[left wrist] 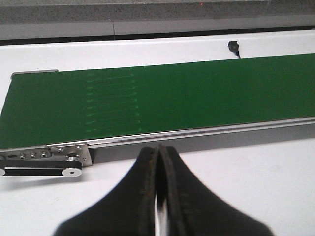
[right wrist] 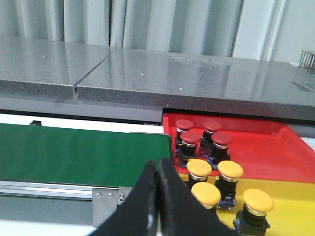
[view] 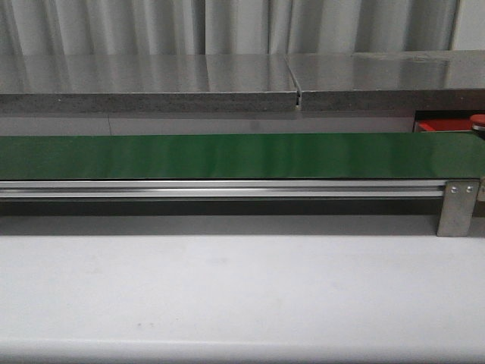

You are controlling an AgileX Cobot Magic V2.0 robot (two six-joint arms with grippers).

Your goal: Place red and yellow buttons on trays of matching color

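Left gripper (left wrist: 160,162): jaws pressed together, nothing between them, poised above the white worktop (left wrist: 246,172) just short of the green conveyor belt (left wrist: 162,98).

Right gripper (right wrist: 157,174): jaws likewise closed and empty, held near the belt's end bracket (right wrist: 110,196).

Just beyond the right gripper lie the red tray (right wrist: 275,147) and, adjoining it, the yellow tray (right wrist: 295,211). Four red push buttons (right wrist: 191,137) stand upright on the red tray; four yellow push buttons (right wrist: 199,167) stand on or at the edge of the yellow tray. Each group is with its own colour.

The belt carries no buttons in any view.

Judgement: either sorting is complete or the arms are waiting for further buttons on the belt. A further pick would require the jaws to open first.

Both arms sit well above the worktop, the right nearly level and the left tilted down, pointing across the belt; neither appears in the front view.
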